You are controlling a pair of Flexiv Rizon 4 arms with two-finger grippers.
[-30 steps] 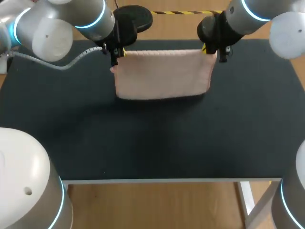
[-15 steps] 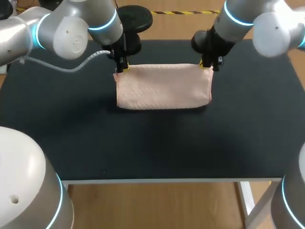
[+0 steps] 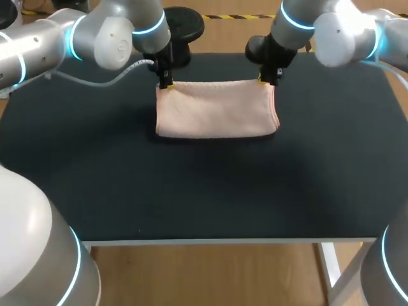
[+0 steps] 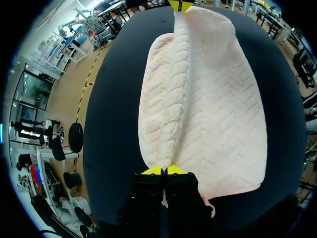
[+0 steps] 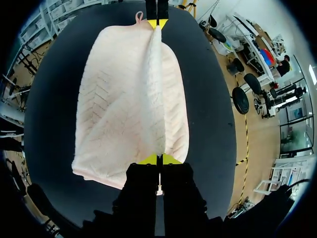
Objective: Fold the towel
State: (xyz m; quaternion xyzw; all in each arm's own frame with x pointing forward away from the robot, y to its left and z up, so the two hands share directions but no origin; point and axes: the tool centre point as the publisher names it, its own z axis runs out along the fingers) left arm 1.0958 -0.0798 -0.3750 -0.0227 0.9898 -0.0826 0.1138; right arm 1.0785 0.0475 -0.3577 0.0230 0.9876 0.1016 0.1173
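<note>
A pale pink towel lies folded on the black table, its far edge held up at both corners. My left gripper is shut on the far left corner; in the left wrist view its yellow tips pinch the towel's raised edge. My right gripper is shut on the far right corner, and in the right wrist view the towel's ridge runs from it to my left gripper. My right gripper shows at the towel's far end in the left wrist view.
A black round stand sits just beyond the table's far edge, close behind my left arm. Bare black tabletop spreads in front of the towel to the near edge and to both sides.
Both grippers came down and drew together slightly with the towel's corners. The towel, hanging from them a second ago, now lies folded on the table.
</note>
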